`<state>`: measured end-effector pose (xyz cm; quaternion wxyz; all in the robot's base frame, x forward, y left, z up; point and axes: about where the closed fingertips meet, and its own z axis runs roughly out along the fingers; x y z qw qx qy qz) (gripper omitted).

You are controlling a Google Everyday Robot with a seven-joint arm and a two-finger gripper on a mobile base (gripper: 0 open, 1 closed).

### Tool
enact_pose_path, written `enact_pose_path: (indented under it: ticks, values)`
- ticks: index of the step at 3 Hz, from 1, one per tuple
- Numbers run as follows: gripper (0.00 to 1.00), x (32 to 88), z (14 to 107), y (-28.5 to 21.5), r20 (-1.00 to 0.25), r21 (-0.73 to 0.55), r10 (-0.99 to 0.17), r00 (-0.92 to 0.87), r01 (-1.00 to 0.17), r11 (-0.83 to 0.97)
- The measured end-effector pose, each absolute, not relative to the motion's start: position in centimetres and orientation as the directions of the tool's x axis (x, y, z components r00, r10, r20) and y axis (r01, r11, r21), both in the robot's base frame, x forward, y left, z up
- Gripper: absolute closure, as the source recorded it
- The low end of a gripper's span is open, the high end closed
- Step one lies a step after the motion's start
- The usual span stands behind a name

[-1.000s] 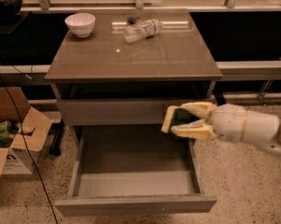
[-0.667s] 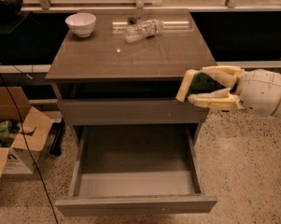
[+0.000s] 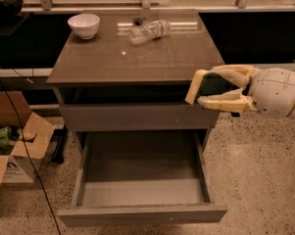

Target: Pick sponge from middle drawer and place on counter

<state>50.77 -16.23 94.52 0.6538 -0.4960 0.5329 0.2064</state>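
My gripper (image 3: 198, 88) comes in from the right, above the counter's front right corner. It is shut on the dark green sponge (image 3: 214, 84), held between the cream fingers (image 3: 220, 102). The sponge hangs at the front edge of the glossy grey-brown counter (image 3: 137, 58), not resting on it. The middle drawer (image 3: 142, 180) stands pulled wide open below, its pale grey floor bare. The gripper is well above and to the right of the drawer.
A white bowl (image 3: 84, 25) sits at the counter's back left and a clear plastic bottle (image 3: 149, 31) lies at the back middle. A shut plain drawer front (image 3: 137, 116) sits above the open drawer. An open cardboard box (image 3: 12, 148) stands on the floor at left.
The gripper has lifted the sponge from about counter height to above it, moving slightly right and up.
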Motion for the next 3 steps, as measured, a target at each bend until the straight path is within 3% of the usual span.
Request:
enact_pose_path:
  ticks: [2,3]
  values:
    - [1.00,55.9,99.7,-12.8,-0.743,-0.645,-0.437,0.507,-0.716,0.267]
    - [1.00,61.8,99.6,-10.8,-0.681,-0.685,-0.508,0.527,-0.704,0.188]
